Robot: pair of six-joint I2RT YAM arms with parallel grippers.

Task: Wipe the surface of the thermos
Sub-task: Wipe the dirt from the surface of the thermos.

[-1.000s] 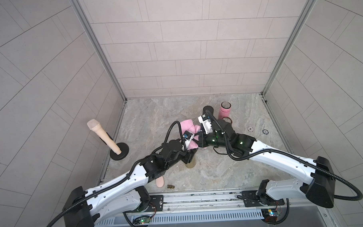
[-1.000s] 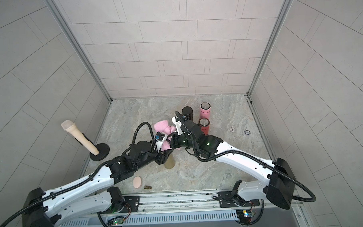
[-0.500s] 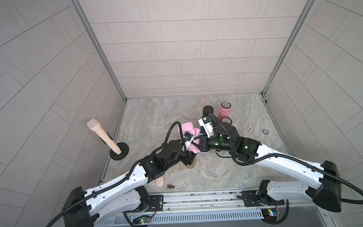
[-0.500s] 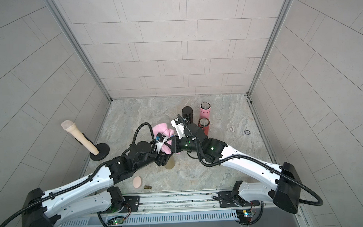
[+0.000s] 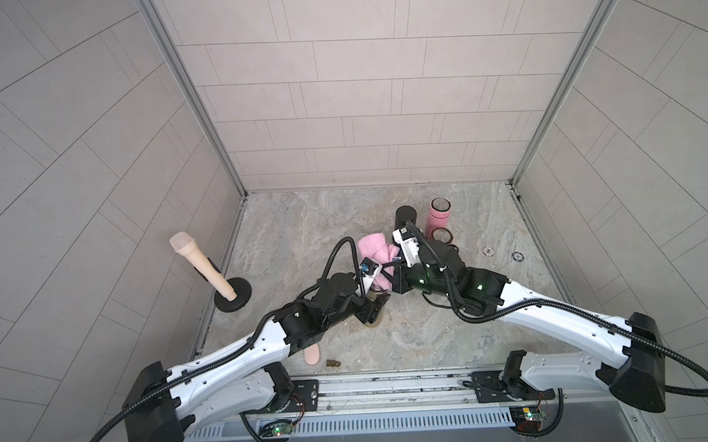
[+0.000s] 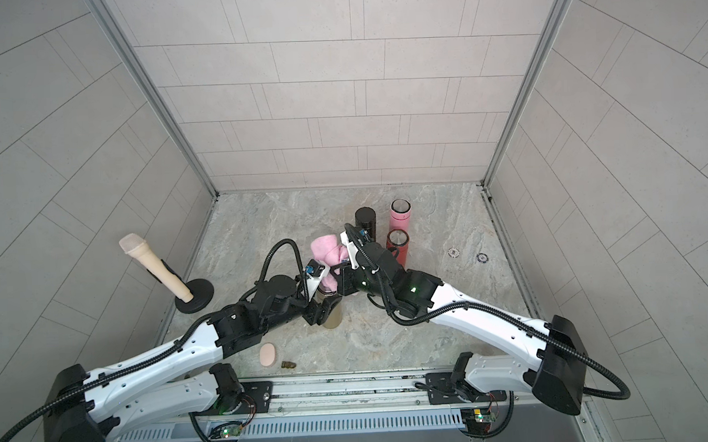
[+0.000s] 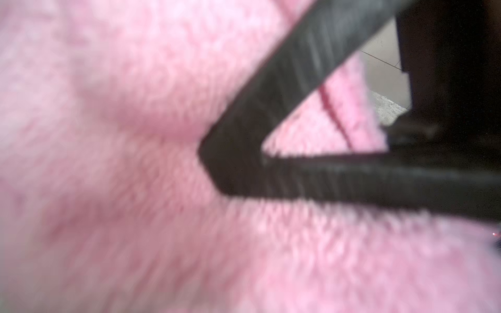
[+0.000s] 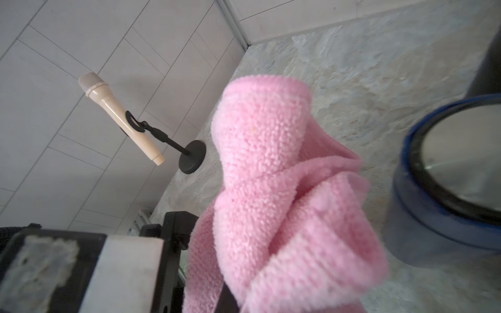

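An olive thermos (image 5: 374, 316) (image 6: 332, 316) stands upright on the stone floor, mid front. My left gripper (image 5: 372, 308) (image 6: 322, 311) has its jaws at the thermos's sides; whether they press on it does not show. A pink cloth (image 5: 374, 249) (image 6: 324, 250) (image 8: 284, 189) hangs just above the thermos top, with my right gripper (image 5: 389, 266) (image 6: 338, 272) (image 8: 244, 298) shut on it. The cloth (image 7: 122, 135) fills the left wrist view, crossed by a black finger (image 7: 244, 162) of the right gripper.
Behind the cloth stand a black thermos (image 5: 405, 219) (image 6: 364, 221), a pink one (image 5: 438, 215) (image 6: 400, 214) and a red one (image 6: 398, 246). A beige microphone on a black stand (image 5: 202, 263) (image 8: 119, 116) is at the left wall. A peach oval (image 6: 267, 353) lies near the front edge.
The right arm has shifted a little with the cloth, which stays over the thermos top. The left arm and thermos have hardly moved.
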